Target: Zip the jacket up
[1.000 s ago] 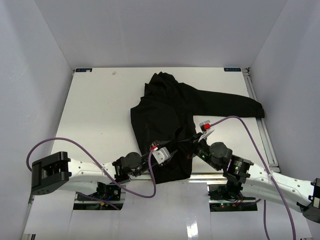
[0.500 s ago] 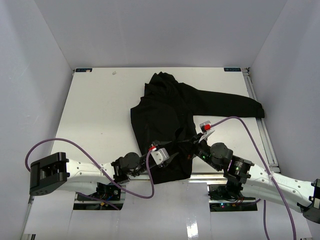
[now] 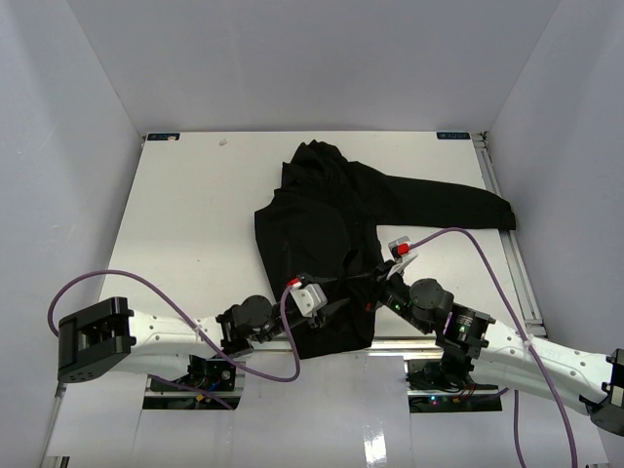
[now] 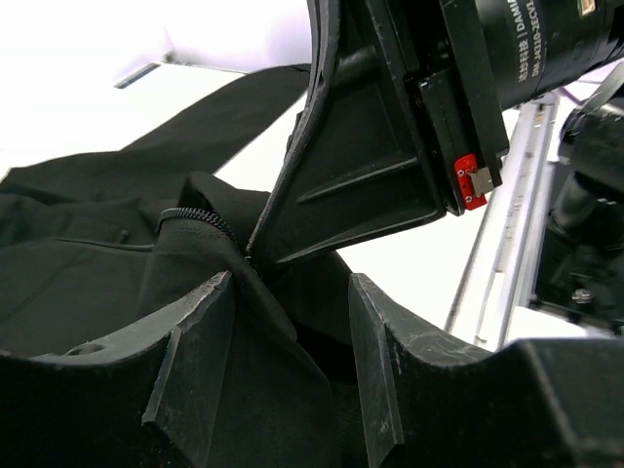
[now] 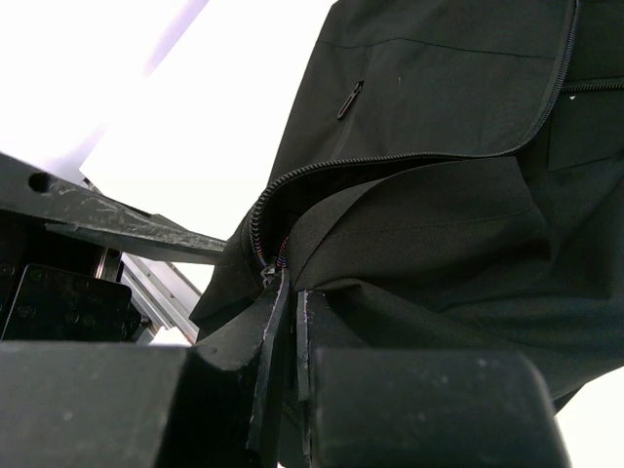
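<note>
Black, faintly glossy cloth is what I have to work with. The jacket (image 3: 331, 224) lies spread on the white table (image 3: 195, 214), and I take the zipper's bottom end (image 5: 261, 244) as my mark: the body reaches away from it toward the far side, and one sleeve (image 3: 448, 203) stretches off to its right. My right claw (image 5: 290, 297) is pinched tight on the jacket's hem directly below that end. My left claw (image 4: 292, 283) stands roughly half open just beside it, its fingers (image 4: 195, 361) straddling a raised fold without squeezing it. I judge the cloth light, limp and slippery, likely to bunch and slide rather than push, so the hem wants holding taut. The hold worth taking is the small slider at that bottom end, which I cannot make out clearly. The teeth (image 5: 390, 161) beyond it gape apart.
</note>
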`<state>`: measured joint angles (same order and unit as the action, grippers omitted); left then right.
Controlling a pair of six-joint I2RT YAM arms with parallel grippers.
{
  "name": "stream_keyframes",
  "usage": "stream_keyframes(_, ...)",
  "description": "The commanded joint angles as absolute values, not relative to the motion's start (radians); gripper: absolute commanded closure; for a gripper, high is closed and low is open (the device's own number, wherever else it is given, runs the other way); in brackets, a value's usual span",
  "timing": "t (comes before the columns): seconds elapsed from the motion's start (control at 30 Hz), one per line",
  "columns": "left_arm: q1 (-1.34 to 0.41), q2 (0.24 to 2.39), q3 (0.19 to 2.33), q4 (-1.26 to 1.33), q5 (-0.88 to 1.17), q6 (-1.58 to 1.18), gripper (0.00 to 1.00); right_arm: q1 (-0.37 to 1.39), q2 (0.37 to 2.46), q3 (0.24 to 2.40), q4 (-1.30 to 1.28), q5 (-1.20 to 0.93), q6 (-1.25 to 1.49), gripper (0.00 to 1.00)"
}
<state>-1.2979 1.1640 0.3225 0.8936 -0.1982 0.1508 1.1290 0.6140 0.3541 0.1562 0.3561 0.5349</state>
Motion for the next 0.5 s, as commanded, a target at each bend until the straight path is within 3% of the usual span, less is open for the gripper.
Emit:
stream_keyframes(0.0, -1.269, 1.137, 0.354, 0.870, -0.124, 0.039, 0.41, 1.135, 0.603, 0.356, 0.206, 0.354, 0.512, 0.92)
stream_keyframes(0.33, -1.182, 1.093, 0.346, 0.836, -0.072, -0.080, 0.46, 1.136, 0.598, 0.350, 0.213, 0.344, 0.508, 0.92)
stream_keyframes(0.47, -1.177, 1.100, 0.350, 0.834, -0.060, -0.080, 0.53, 1.136, 0.598, 0.347, 0.216, 0.344, 0.506, 0.92)
